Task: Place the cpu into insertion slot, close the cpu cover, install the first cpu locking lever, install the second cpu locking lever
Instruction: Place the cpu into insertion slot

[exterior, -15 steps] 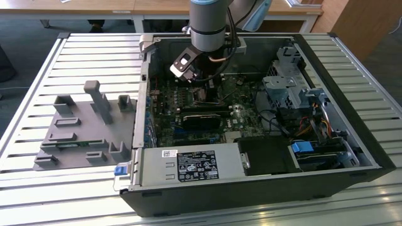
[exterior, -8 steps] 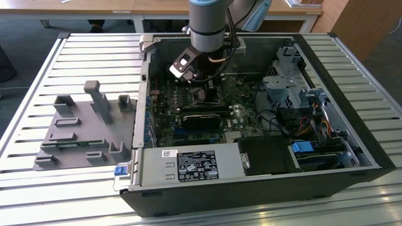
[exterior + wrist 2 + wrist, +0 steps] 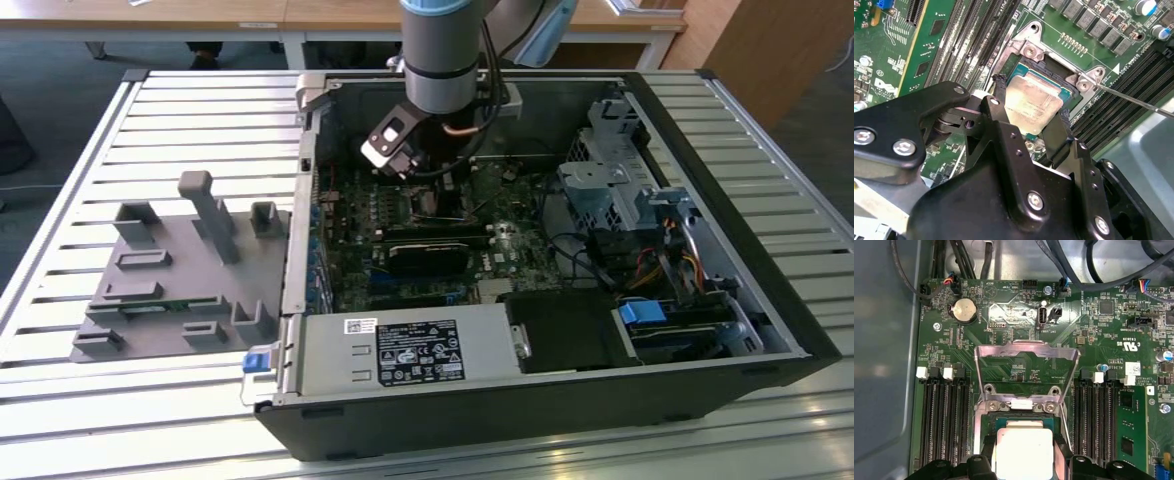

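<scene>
the arm reaches down into an open black computer case [image 3: 790, 335] that lies on a slatted metal desk [image 3: 80, 150], over the green circuit board [image 3: 1114, 340].

the small flat square cpu with its pale silvery-beige metal top [image 3: 1031, 102] is pinched by two opposite edges between the black jaws, which are spread just wide enough to clasp it. it sits squarely over the insertion slot, the small dark square socket with a silvery metal rim [image 3: 1048, 67], with the socket's frame showing around it in both wrist views. from these pictures i cannot tell whether the chip is fully seated or a touch above the contacts. since the jaws grip it, i judge the first step to be under way, at or near its end.

the cpu cover, a thin silvery metal frame plate with a square opening [image 3: 1026, 346], stands raised off the socket on its hinge, so closing it is not yet done.

a thin silvery wire locking lever [image 3: 1134, 99] juts out to one side of the socket, unlatched. i judge neither lever to be installed, so three steps are left.
</scene>
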